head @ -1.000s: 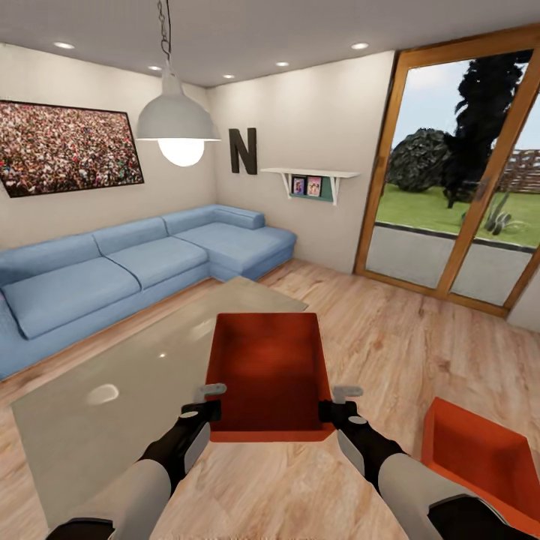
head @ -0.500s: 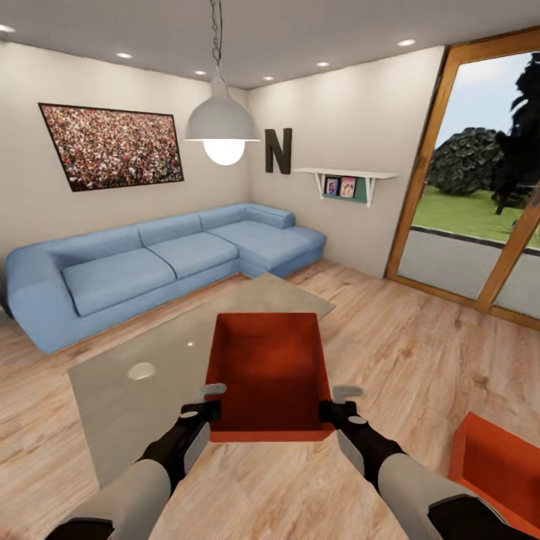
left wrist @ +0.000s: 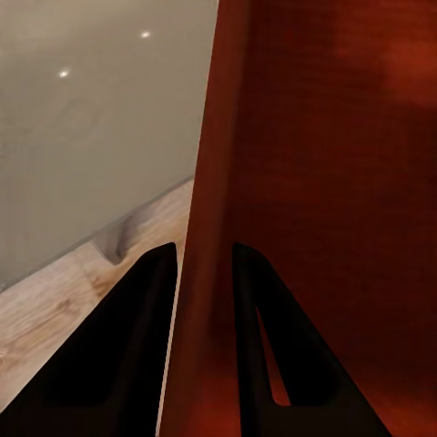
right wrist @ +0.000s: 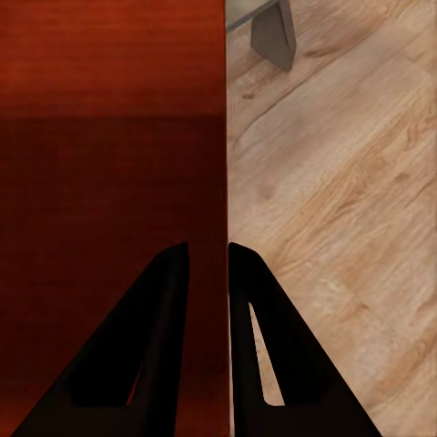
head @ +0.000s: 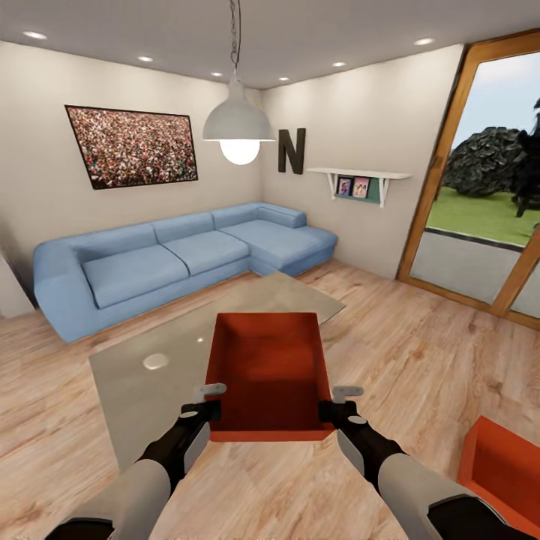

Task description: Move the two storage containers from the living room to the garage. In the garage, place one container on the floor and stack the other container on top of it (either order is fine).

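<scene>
While both arms reach forward in the living room, the left gripper (head: 201, 401) pinches the left wall of an orange-red bin (head: 270, 371), its jaws narrowed onto the thin wall with one finger (left wrist: 146, 337) outside and one inside. The right gripper (head: 342, 401) clamps the opposite wall the same way. Lifted, the bin hangs over the near edge of the glass coffee table (head: 150, 360). A second bin (head: 502, 469) sits on the wood floor (head: 405, 352) well to the right.

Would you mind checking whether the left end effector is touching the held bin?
Touching: the left wrist view shows the left end effector clamped across the bin's thin wall.
</scene>
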Controlling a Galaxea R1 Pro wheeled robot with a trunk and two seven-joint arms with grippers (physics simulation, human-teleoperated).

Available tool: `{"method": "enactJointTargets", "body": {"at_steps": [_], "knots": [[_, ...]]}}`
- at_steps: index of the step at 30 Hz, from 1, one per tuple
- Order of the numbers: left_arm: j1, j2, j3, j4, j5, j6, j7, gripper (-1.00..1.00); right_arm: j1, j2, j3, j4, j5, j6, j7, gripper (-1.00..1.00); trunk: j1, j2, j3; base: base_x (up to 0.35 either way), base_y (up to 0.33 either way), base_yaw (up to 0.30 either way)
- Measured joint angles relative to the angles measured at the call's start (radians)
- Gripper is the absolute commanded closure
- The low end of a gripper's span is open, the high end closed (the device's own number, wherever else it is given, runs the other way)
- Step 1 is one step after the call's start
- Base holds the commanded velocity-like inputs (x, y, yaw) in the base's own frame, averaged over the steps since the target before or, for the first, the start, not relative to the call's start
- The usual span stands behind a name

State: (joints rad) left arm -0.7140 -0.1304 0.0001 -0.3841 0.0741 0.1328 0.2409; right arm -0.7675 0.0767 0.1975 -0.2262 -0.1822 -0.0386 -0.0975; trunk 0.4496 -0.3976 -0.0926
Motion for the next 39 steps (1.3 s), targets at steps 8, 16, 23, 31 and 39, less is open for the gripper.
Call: {"method": "enactJointTargets", "body": {"at_steps": [8,16,23,31,39], "knots": [[0.000,-0.001,0.000,0.000,0.001,0.000,0.001,1.00,0.000,0.000,0.000,-0.001,0.001,0.001,0.000,1.00,0.000,0.000,0.000,-0.102,0.000,0.267],[0.000,-0.001,0.000,0.000,0.001,0.000,0.001,1.00,0.000,0.000,0.000,-0.001,0.001,0.001,0.000,1.00,0.000,0.000,0.000,-0.048,0.000,0.288],[0.000,-0.001,0.000,0.001,0.001,0.000,0.002,1.00,0.000,0.000,0.000,-0.001,0.001,0.002,0.000,1.00,0.000,0.000,0.000,-0.001,0.000,0.288],[0.000,-0.001,0.000,0.001,0.002,0.000,0.003,1.00,0.000,-0.001,0.000,-0.001,0.001,0.003,0.000,1.00,0.000,0.000,0.000,0.000,0.000,0.288],[0.000,-0.002,0.000,0.001,0.002,0.000,0.003,1.00,0.000,-0.002,0.001,-0.001,0.000,0.003,0.001,1.00,0.000,0.000,0.000,0.000,0.000,0.288]]}}
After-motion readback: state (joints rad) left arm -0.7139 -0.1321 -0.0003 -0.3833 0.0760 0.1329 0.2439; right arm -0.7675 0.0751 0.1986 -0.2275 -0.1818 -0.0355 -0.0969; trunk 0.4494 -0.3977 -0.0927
